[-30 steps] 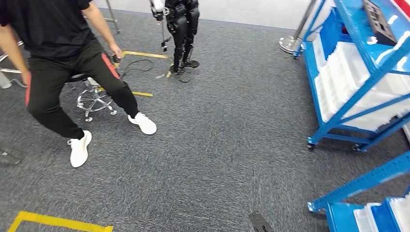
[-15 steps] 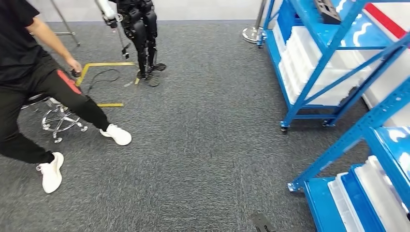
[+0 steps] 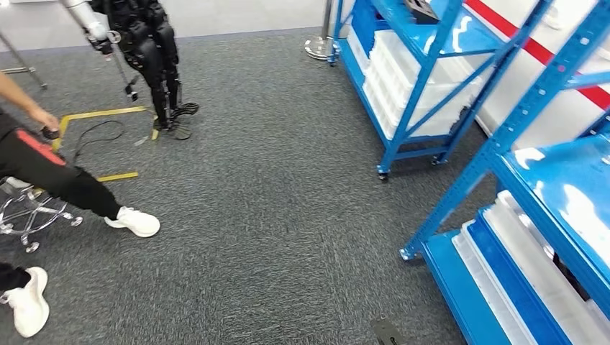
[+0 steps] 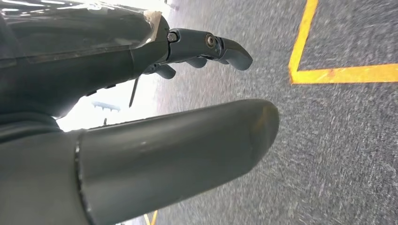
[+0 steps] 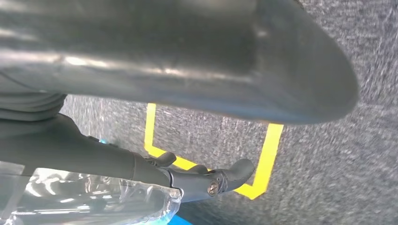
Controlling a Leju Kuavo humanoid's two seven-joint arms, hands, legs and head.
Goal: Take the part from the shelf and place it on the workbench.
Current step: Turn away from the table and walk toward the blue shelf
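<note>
Head view first: I'm looking down at grey carpet (image 3: 288, 237), with the near blue shelf (image 3: 503, 165) at my right edge and a second blue shelf (image 3: 403, 79) further off. White bins (image 3: 403, 72) sit stacked on the far one; long white trays (image 3: 525, 280) lie along the near shelf's bottom tier, and I can't tell what's inside any of them. A dark block (image 3: 421, 8) rests on the far shelf's top deck, possibly the part, though I can't confirm it. A seated person (image 3: 50, 180) and another robot (image 3: 147, 50) are off to my left.

Left wrist: left hand (image 4: 155, 108) hangs over carpet by yellow tape (image 4: 305, 47), fingers loosely spread, nothing held.

Right wrist: right hand (image 5: 187, 117) likewise empty, fingers apart, above a taped yellow outline (image 5: 263, 159).

Shelving lies to my right, so I judge the right hand is nearer. No workbench visible.
</note>
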